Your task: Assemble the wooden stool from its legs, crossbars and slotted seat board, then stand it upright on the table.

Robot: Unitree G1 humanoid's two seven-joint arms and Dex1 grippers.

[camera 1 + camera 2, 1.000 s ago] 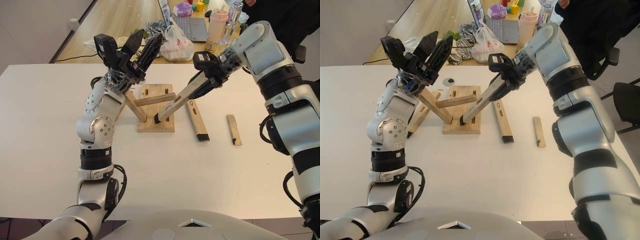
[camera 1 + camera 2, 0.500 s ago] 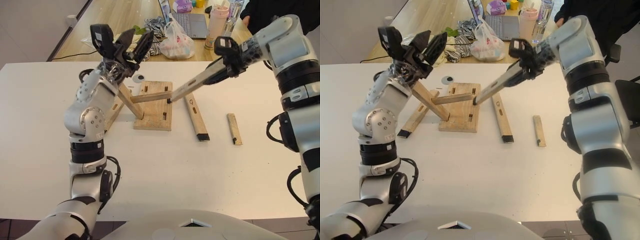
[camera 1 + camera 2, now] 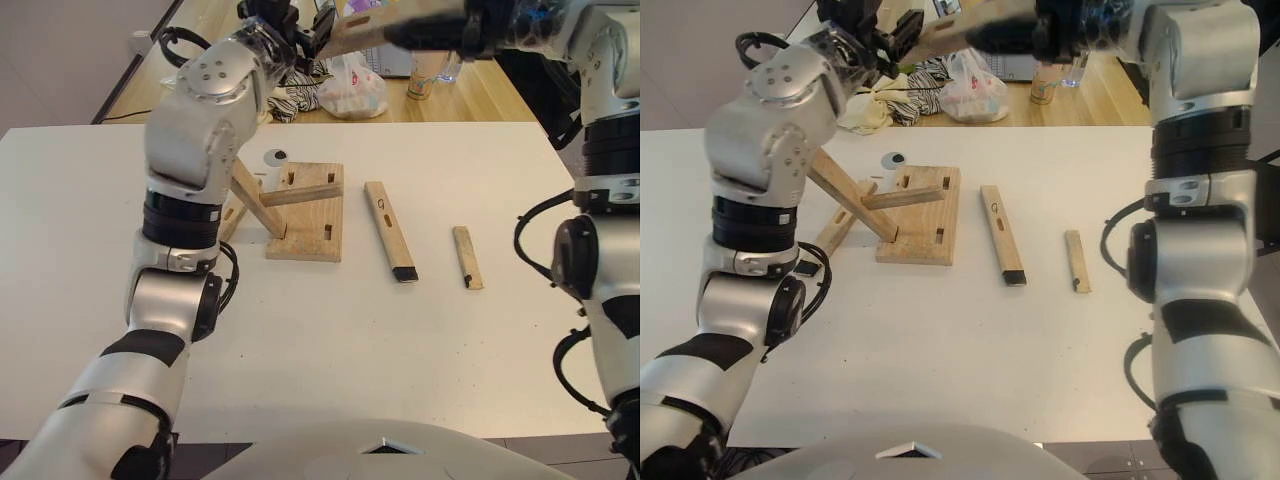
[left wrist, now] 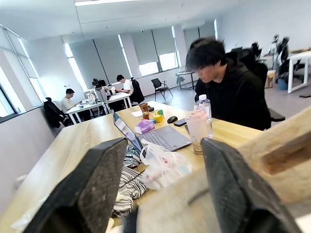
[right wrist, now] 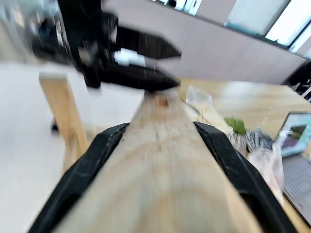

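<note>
As right end effector [image 5: 160,128] rises, its leg [image 3: 355,35] leaves the seat board [image 3: 310,238].

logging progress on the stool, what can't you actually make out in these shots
- Right gripper: blurred at the top edge of the eye views.
- Left gripper: partly cut off by that top edge; whether it touches the held leg is unclear.
- Loose leg left of the seat board: largely hidden by the left arm in the left eye view.
- Seat board: how deep the tilted leg sits in its slot is too small to tell.
</note>
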